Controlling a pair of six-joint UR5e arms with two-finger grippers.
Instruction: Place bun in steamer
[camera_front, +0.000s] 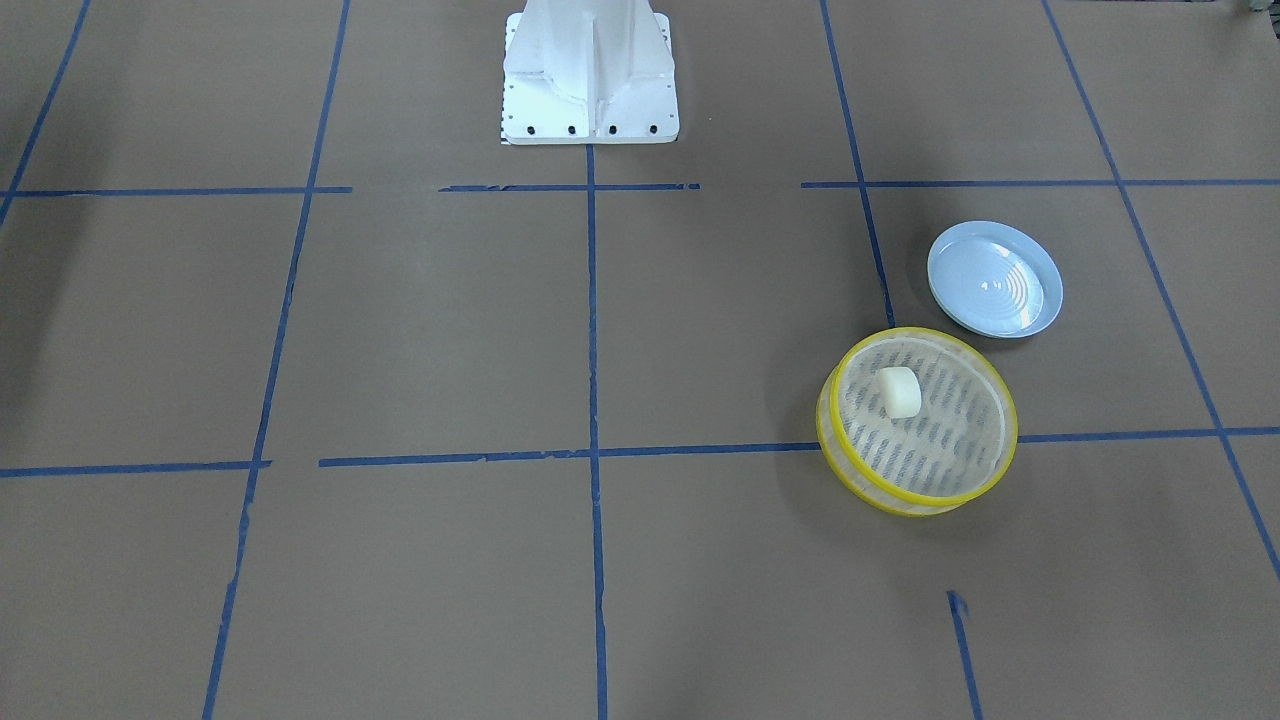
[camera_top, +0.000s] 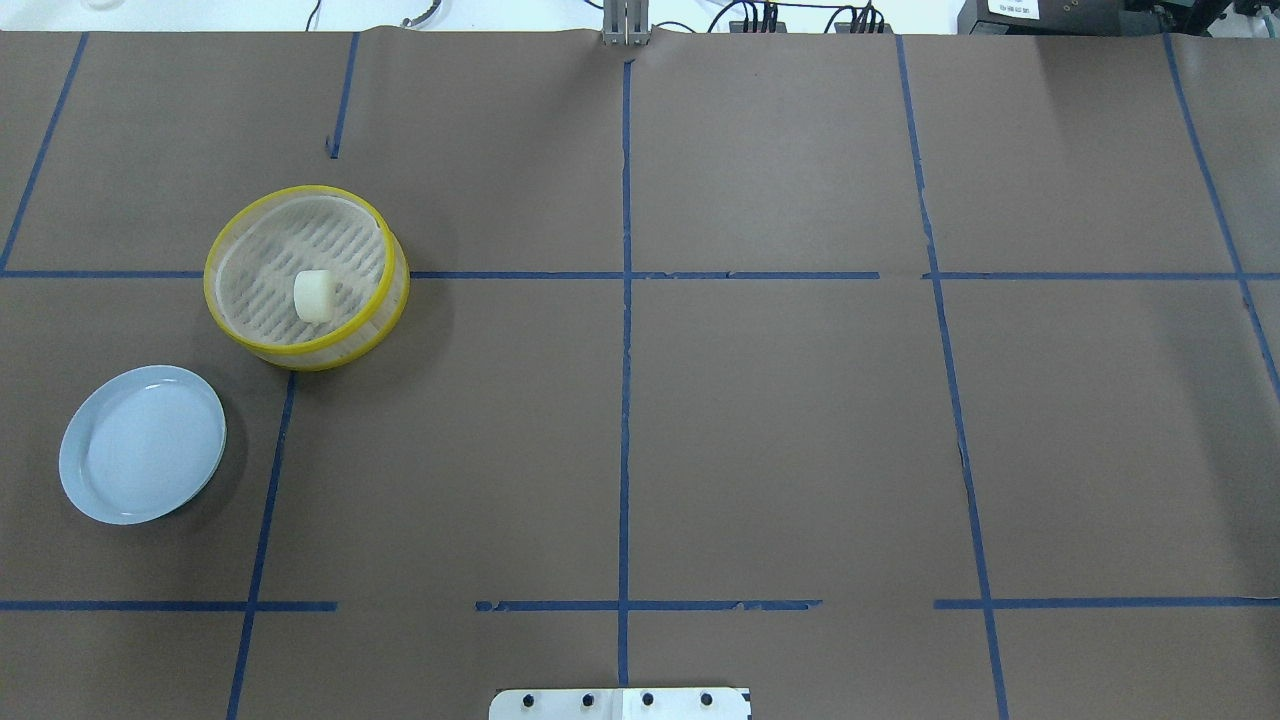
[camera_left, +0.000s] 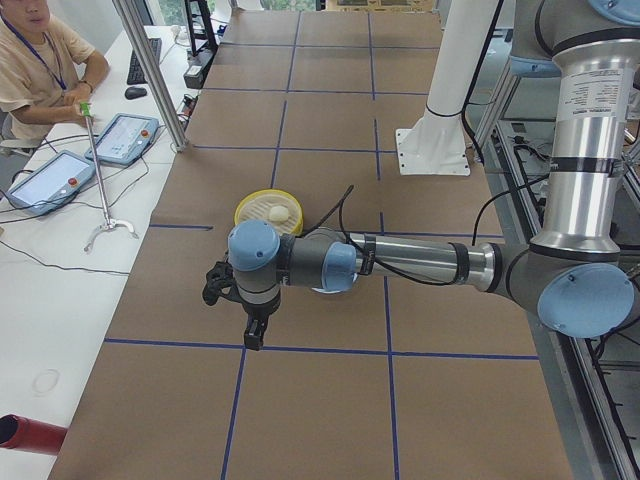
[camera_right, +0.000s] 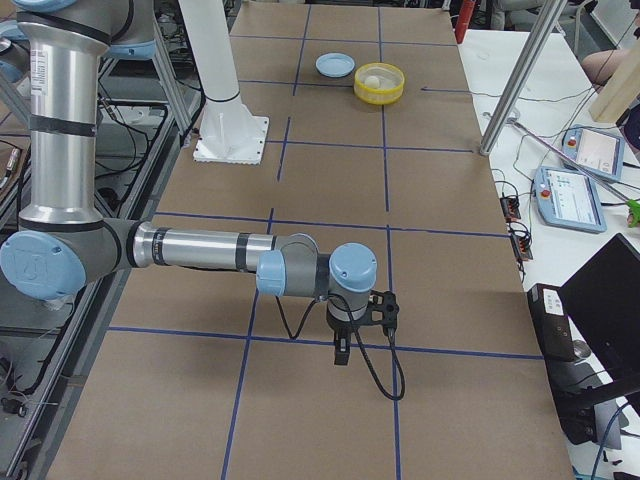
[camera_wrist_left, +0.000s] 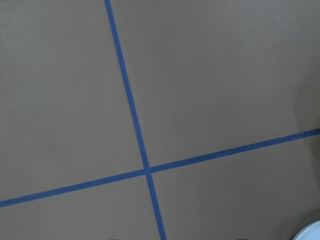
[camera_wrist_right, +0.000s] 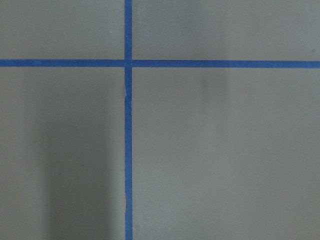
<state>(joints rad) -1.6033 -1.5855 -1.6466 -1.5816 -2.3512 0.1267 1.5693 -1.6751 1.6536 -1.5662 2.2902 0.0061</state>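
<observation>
One yellow-rimmed steamer (camera_front: 955, 445) sits closest in the front view with one bun (camera_front: 898, 390) inside it, around 11 o'clock of its centre, and one pale blue plate (camera_front: 995, 280) just beside it at 1 o'clock. Two claws, left gripper (camera_left: 254, 336) and right gripper (camera_right: 341, 351), hang above the table (camera_front: 400, 350); the left one is spread open, but honestly can't tell if the right one is spread or closed.

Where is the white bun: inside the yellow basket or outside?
Inside: the bun lies on the slotted base of the steamer, within its yellow rim.

Bun (camera_top: 313, 296) — inside steamer (camera_top: 232, 336)
</observation>
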